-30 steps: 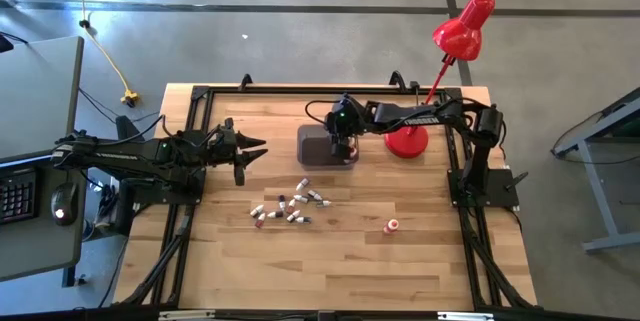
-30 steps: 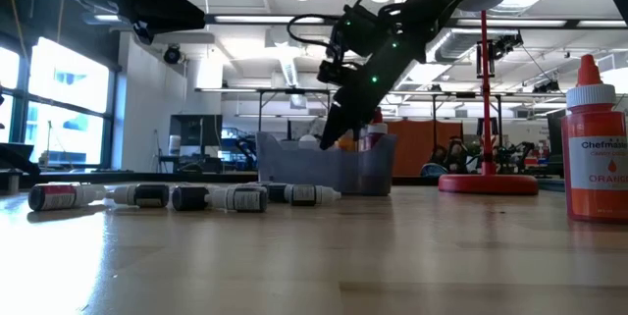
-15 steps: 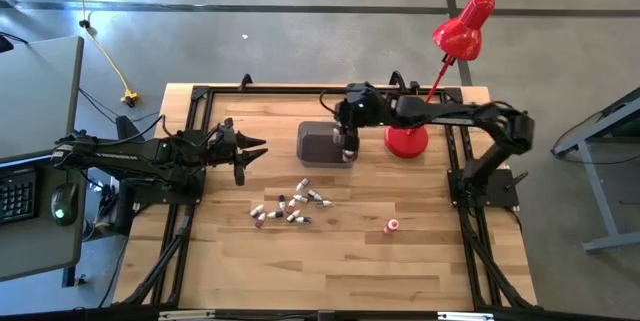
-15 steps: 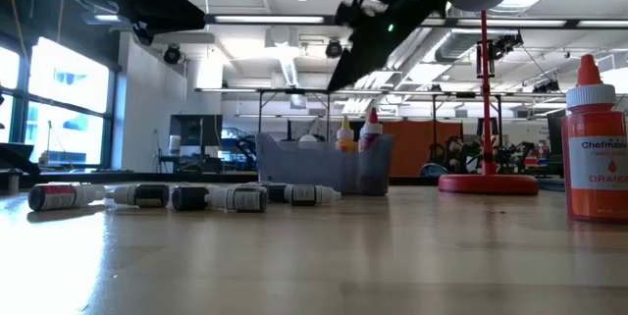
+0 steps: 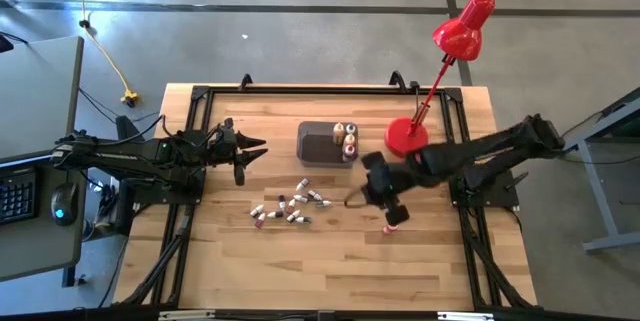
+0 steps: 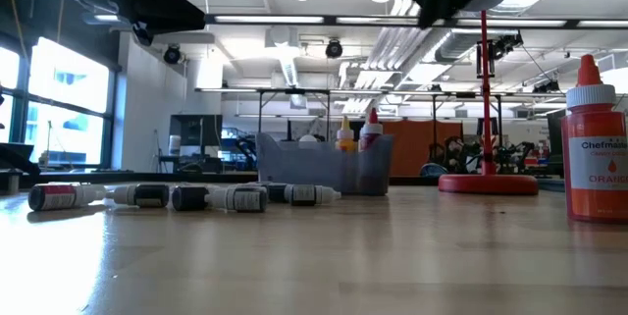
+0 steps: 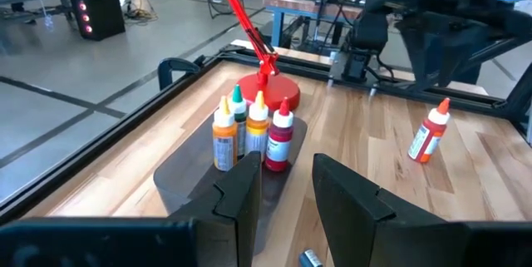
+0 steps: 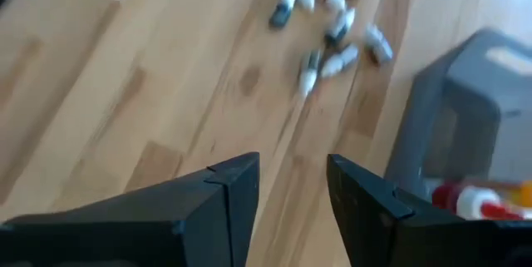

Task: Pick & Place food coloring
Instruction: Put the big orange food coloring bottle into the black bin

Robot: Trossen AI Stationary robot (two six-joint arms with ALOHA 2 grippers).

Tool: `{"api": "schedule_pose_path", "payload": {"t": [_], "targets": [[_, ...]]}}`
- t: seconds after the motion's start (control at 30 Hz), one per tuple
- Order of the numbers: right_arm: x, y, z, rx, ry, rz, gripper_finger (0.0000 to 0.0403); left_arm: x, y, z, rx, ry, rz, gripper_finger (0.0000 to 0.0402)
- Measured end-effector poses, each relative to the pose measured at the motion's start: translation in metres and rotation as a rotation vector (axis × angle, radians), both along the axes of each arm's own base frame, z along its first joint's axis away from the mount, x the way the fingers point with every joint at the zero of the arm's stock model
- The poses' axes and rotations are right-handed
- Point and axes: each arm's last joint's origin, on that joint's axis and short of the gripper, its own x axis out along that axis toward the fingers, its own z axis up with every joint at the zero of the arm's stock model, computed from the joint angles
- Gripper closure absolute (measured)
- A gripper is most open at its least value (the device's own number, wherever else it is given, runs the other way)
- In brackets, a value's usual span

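On the surface (image 5: pixel 220 261), orange bottle (image 5: pixel 392 226) judged light, slick plastic; to be gripped mid-body. Right pincer (image 5: pixel 388 206) part-open, empty; left pincer (image 5: pixel 250 151) part-open, empty.

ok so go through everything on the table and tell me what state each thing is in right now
Bin: on the table, four bottles upright at one end.
Bottles in bin: upright, capped.
Small vials: lying scattered on the table.
Orange bottle: upright on the table, alone.
Lamp: upright, arm leaning.
Right gripper: open, empty.
Left gripper: open, empty, parked at the table's left.
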Motion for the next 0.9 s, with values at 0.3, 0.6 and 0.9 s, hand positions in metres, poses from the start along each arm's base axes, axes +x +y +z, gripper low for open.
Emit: {"api": "schedule_pose_path", "payload": {"t": [0.3, 0.6, 0.9], "targets": [[-0.031, 0.048, -0.02, 0.087, 0.03, 0.096, 0.0278, -0.001, 0.0, -0.004, -0.029, 0.034, 0.004, 0.0291], [-0.077, 0.056, -0.055, 0.251, -0.304, 0.121, 0.0273, -0.001, 0.0, -0.005, -0.078, 0.027, 0.008, 0.0291], [-0.101, 0.039, -0.102, 0.279, -0.453, 0.054, 0.0221, -0.001, 0.0, -0.005, -0.102, 0.019, 0.012, 0.0291]]}}
